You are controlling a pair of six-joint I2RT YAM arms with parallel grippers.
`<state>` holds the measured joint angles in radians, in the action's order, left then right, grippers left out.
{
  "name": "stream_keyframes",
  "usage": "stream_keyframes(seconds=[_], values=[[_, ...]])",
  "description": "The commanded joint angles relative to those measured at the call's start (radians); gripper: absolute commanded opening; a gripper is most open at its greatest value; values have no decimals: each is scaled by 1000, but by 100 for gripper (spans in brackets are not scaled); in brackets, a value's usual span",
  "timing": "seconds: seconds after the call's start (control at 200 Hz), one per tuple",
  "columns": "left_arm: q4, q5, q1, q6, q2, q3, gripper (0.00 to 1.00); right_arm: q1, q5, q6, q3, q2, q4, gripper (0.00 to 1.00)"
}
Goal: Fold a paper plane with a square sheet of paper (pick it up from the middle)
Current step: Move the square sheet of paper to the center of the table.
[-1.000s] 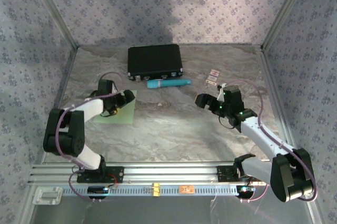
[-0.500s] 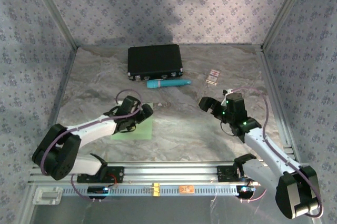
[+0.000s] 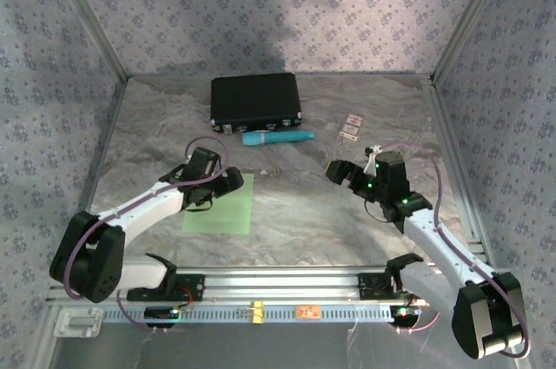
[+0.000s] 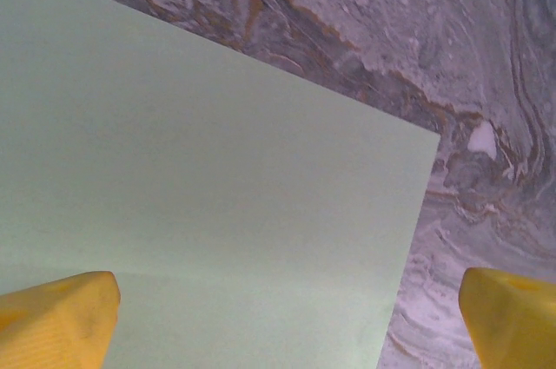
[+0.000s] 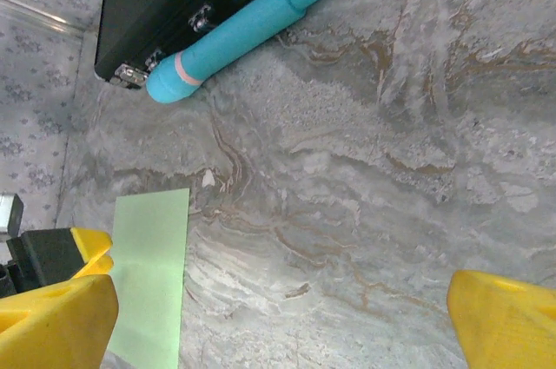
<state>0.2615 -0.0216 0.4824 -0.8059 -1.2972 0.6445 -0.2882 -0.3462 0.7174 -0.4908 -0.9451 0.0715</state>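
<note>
Two ends gape empty: your left gripper (image 4: 291,317) reaches low over the smooth, pale green square sheet of paper (image 3: 221,210), which lies flat nearward of the hard black rectangular case (image 3: 255,100). Your right gripper (image 3: 340,171) hovers tilted.

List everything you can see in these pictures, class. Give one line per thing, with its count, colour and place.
paper: one, pale green, flat on the table, left of centre
case: one, black, at the back
tube: one, teal, lying just in front of the case
small items: two, white and red, right of the tube, too small to identify
table: one, grey marbled
rail: one, silver, near edge
left claw: one, yellow tips, open, over the paper's edge
right claw: one, yellow tips, open, above bare table
</note>
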Motion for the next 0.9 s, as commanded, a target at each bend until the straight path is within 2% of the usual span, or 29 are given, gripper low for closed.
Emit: stream_keyframes(seconds=[0.0, 0.255, 0.55, 0.894], values=[[3, -85, -4, 92, -34, 29, 100, -10, -32, -24, -34, -16, -4, 99], [-43, -146, -4, 100, -116, 40, 100, -22, -4, -24, -31, -21, -4, 99], [-44, -145, 15, 72, -165, 26, 100, -35, 11, -16, -26, -25, -1, 99], [-168, -14, 239, -208, -233, 10, 100, -47, 64, 32, 10, -13, 7, 99]])
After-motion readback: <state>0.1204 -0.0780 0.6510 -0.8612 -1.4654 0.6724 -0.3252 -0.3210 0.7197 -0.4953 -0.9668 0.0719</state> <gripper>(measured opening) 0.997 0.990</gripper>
